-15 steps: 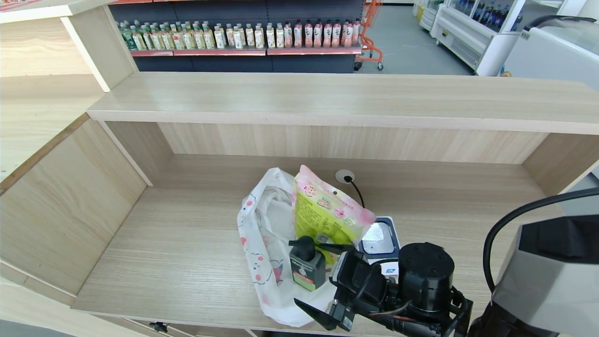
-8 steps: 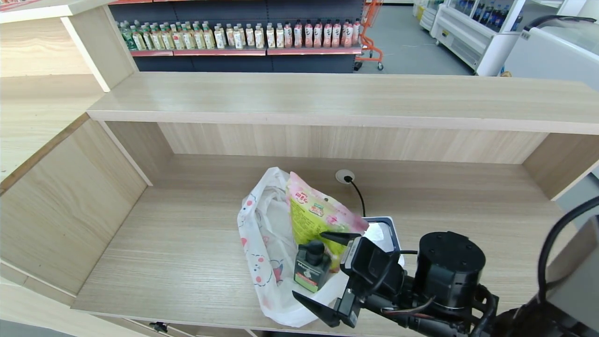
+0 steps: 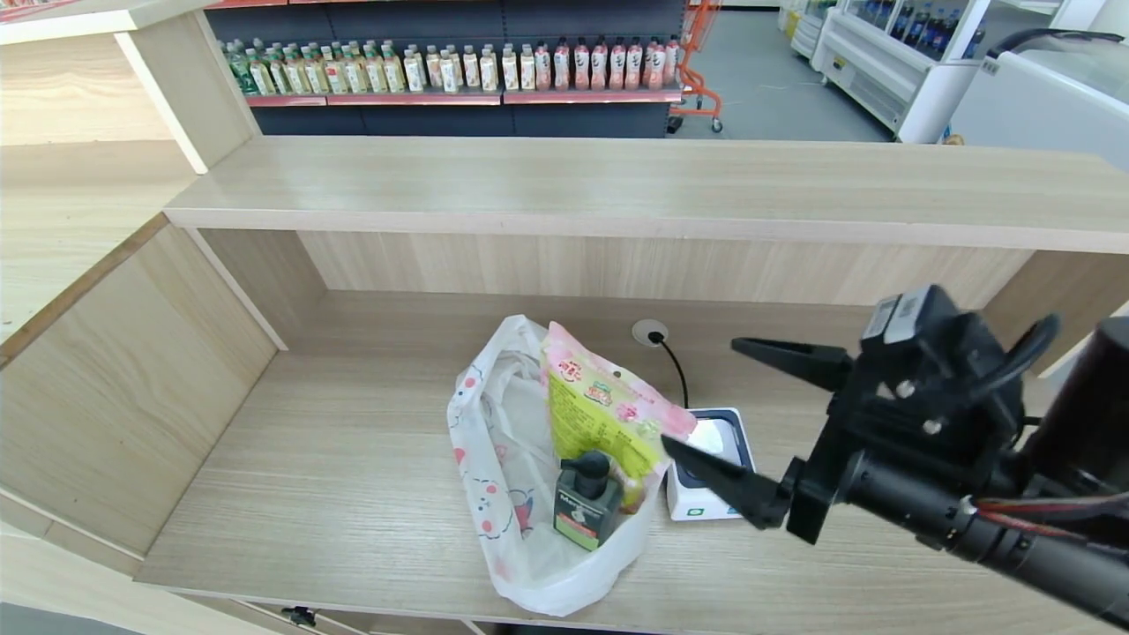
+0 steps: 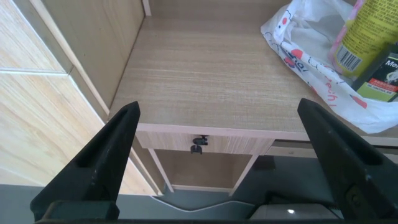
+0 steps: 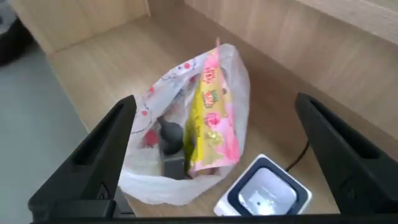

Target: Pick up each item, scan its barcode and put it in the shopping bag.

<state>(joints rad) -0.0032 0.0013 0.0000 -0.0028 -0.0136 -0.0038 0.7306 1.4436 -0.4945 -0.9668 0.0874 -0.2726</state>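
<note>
A white patterned shopping bag [image 3: 503, 450] lies open on the wooden counter. Inside it stand a pink-and-green snack pouch [image 3: 600, 410] and a dark pump bottle [image 3: 584, 511]. The barcode scanner [image 3: 710, 463] sits just right of the bag, its cable running to a hole in the counter. My right gripper [image 3: 736, 414] hangs open and empty above the scanner, well over the counter; its view looks down on the bag [image 5: 180, 124], the pouch [image 5: 211, 121], the bottle [image 5: 171, 152] and the scanner [image 5: 264, 193]. My left gripper [image 4: 221, 155] is open and empty off the counter's front edge, with the bag [image 4: 311, 50] off to one side.
The counter [image 3: 353, 459] is a recessed wooden desk with side walls and a raised shelf [image 3: 617, 185] across the back. A drawer latch [image 4: 197, 144] sits under the front edge. Store shelves of bottles [image 3: 441, 66] stand far behind.
My right gripper let go of the pump bottle, which now stands in the bag, and rose up and to the right. The pouch leaned slightly lower.
</note>
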